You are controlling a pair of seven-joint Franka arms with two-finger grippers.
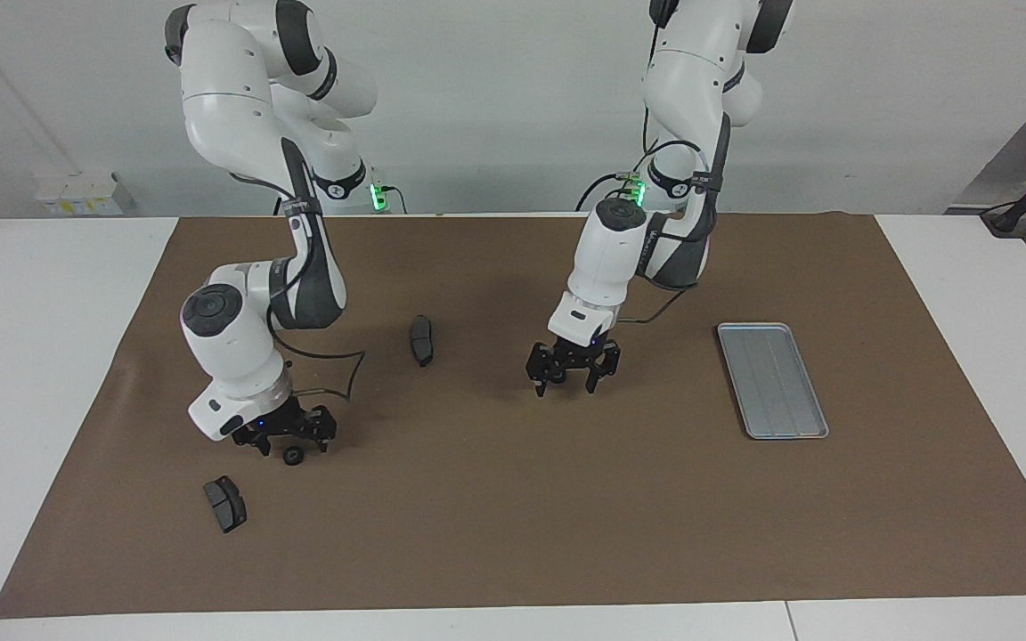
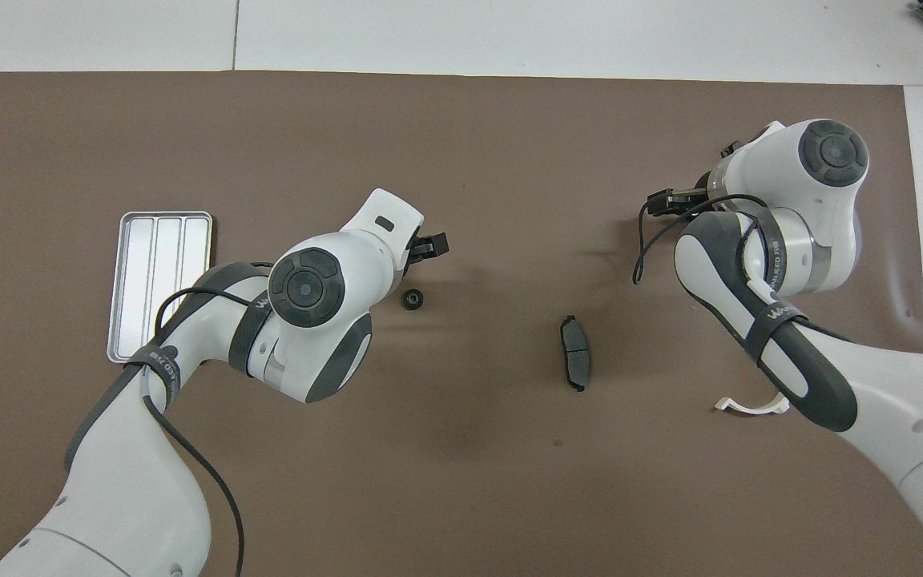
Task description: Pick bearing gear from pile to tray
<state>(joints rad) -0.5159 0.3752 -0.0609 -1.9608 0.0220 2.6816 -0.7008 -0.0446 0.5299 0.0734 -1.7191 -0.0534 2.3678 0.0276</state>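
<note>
a small black gear (image 1: 293, 457) lies on the brown mat (image 1: 513, 516) right at the fingertips of the right gripper (image 1: 290, 438), low over it, jaws spread, touching or not i cannot tell. another gear (image 2: 412, 300) lies beside the left gripper (image 1: 572, 367), which hangs wide open mid-mat. the tray (image 1: 772, 380) sits bare toward the left arm's end. the pick looks in hand; next comes closing squarely on the gear.

Two brake pads (image 1: 422, 340) (image 1: 224, 504), two gears (image 1: 293, 457) (image 2: 412, 300), one white bracket (image 2: 750, 405), one tray (image 1: 772, 380)
</note>
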